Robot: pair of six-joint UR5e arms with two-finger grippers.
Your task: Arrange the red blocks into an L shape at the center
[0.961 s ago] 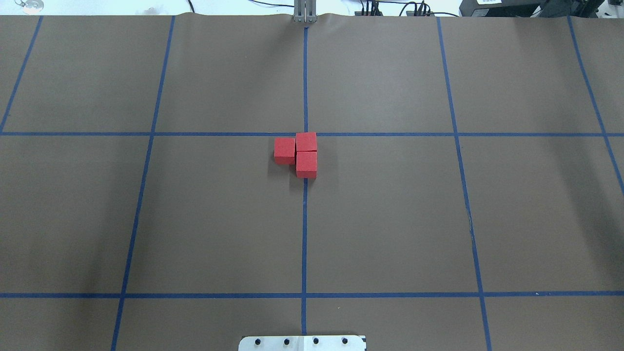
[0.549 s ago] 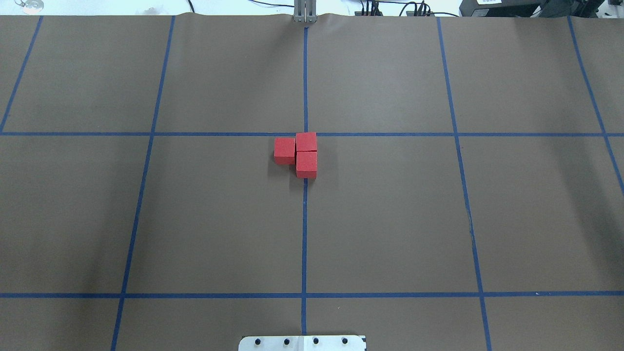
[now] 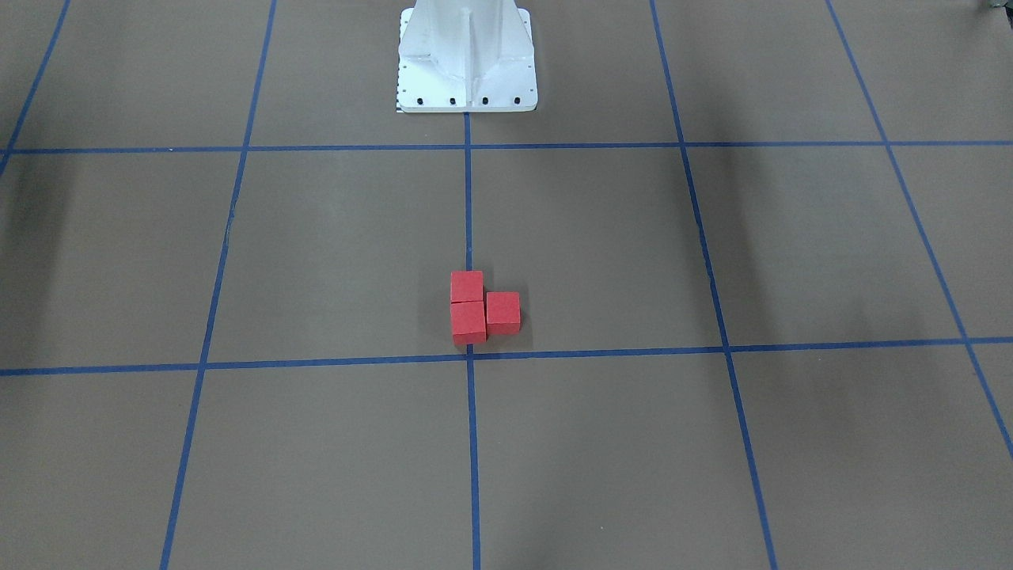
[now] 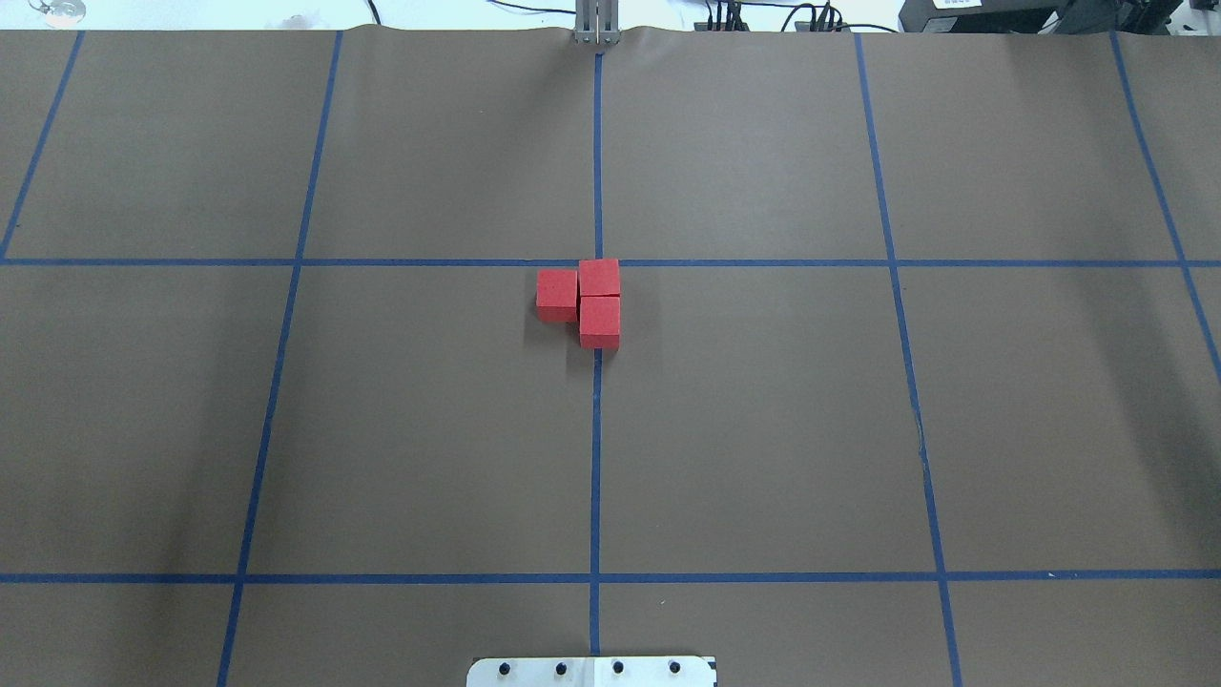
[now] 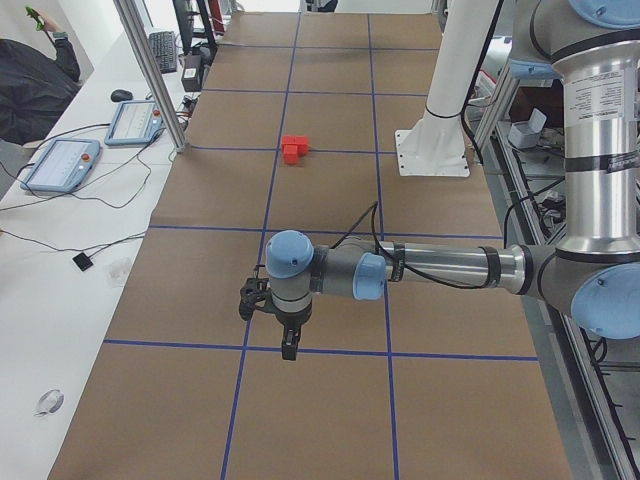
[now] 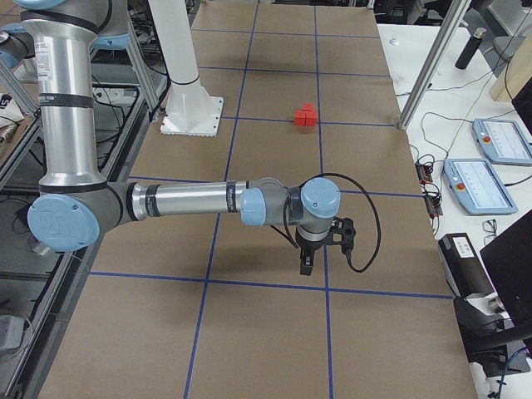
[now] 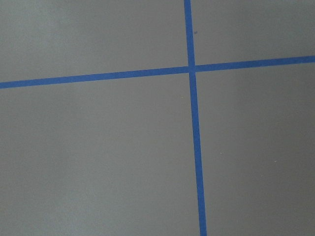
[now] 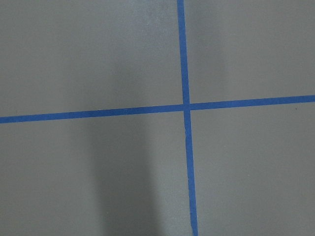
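Note:
Three red blocks sit together in an L by the center crossing [image 3: 469,355]. In the overhead view one block [image 4: 599,278] lies at the crossing, a second [image 4: 599,322] touches its near side, and a third [image 4: 557,294] sits to its left. They also show in the front-facing view [image 3: 468,321]. The left gripper [image 5: 288,348] shows only in the exterior left view and the right gripper [image 6: 304,266] in the exterior right view and at the top edge of the left one. Both hang far from the blocks, pointing down over the brown surface. I cannot tell whether either is open or shut.
The robot's white base plate [image 4: 591,672] stands at the near edge of the table, with its pedestal [image 3: 467,59] above it. Both wrist views show only brown paper and outer blue tape crossings. Tablets and cables lie on the white benches beyond the paper.

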